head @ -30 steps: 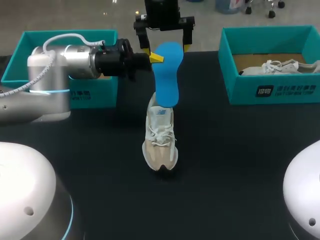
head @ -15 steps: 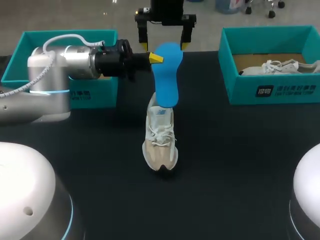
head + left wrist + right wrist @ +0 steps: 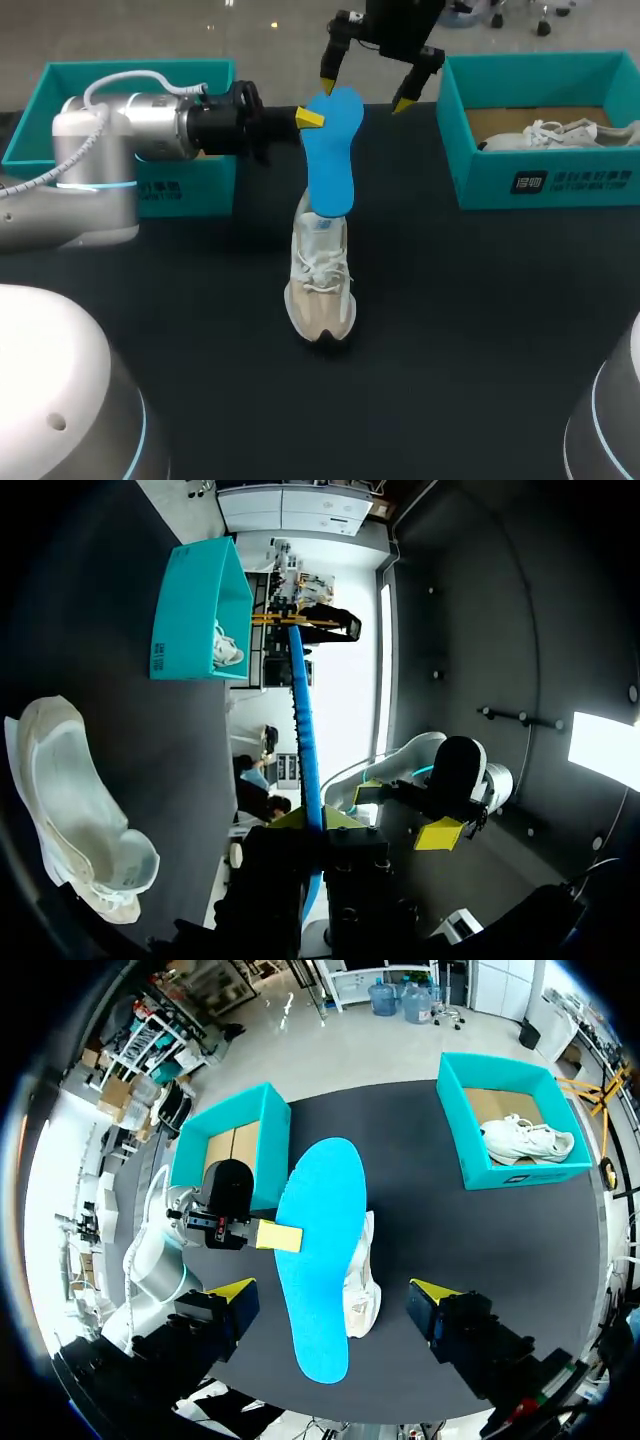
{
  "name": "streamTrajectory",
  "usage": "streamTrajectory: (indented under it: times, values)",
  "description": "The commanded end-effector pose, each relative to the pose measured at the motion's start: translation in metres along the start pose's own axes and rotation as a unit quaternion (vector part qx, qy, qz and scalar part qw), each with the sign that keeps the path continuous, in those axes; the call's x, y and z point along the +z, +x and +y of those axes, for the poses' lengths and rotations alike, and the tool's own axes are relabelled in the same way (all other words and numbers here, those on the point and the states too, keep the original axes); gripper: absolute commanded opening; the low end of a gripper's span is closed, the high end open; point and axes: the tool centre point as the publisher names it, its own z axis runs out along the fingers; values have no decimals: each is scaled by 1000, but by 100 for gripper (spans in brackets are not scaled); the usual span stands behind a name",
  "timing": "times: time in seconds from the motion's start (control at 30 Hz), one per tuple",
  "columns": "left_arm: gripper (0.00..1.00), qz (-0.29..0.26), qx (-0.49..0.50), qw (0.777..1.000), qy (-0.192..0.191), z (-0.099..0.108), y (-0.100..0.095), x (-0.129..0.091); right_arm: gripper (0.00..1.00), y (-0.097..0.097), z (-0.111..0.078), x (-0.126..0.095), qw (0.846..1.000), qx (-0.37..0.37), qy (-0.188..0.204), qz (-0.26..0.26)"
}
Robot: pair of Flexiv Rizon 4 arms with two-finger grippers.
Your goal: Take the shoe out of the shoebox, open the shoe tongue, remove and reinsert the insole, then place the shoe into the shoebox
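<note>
**Thing.** Beige-and-white mesh lace-up sneaker (image 3: 320, 285) stands upright mid-way across the black table (image 3: 480, 320), toe toward the robot and out of its box. The flat blue foam insole (image 3: 332, 150) is out of the shoe, held steeply on end above the heel opening. Its lower tip is at the collar; whether it touches or is just clear, cannot tell.

**Grippers.** Left gripper (image 3: 308, 118) is clamped on one long edge of the insole near its upper end; its wrist view shows the foam edge-on between the fingers. Right gripper (image 3: 364, 94) hangs over the insole's top end, fingers spread wide, nothing in them and no contact.

**Surroundings.** Empty teal cardboard shoebox (image 3: 190, 185) sits behind the left arm. Second teal shoebox (image 3: 545, 180), far right, holds a white sneaker (image 3: 560, 133).

**Step (judged).** Removal done, reinsertion pending.

**Risks.**
- Soft foam pinched at one edge only: it may pivot or droop in the grip, so the tip misses the opening.
- The tip may catch on the collar or tongue when pushed down, buckling the foam. Tongue position is not visible.
- Nothing pins the shoe, so a downward or sideways push could tip or slide it.
- If the right gripper closes while the left holds, the opposing pulls could fold the insole or drag it loose.
</note>
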Motion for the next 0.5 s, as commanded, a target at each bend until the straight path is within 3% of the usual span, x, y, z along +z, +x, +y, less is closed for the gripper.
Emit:
streamTrajectory:
  times: [0.03,0.2,0.3,0.5]
  values:
    - [0,-2,2,1000,-1,2,4,0,100,-17,4,0,972,12,12,236]
    - [0,1,6,1000,-2,3,7,-1,100,-21,5,-3,955,3,19,296]
    - [0,1,6,1000,0,3,8,-3,100,-21,1,-4,944,-21,55,325]
    - [0,-2,8,1000,1,4,11,-5,100,-21,1,-4,944,-21,55,325]
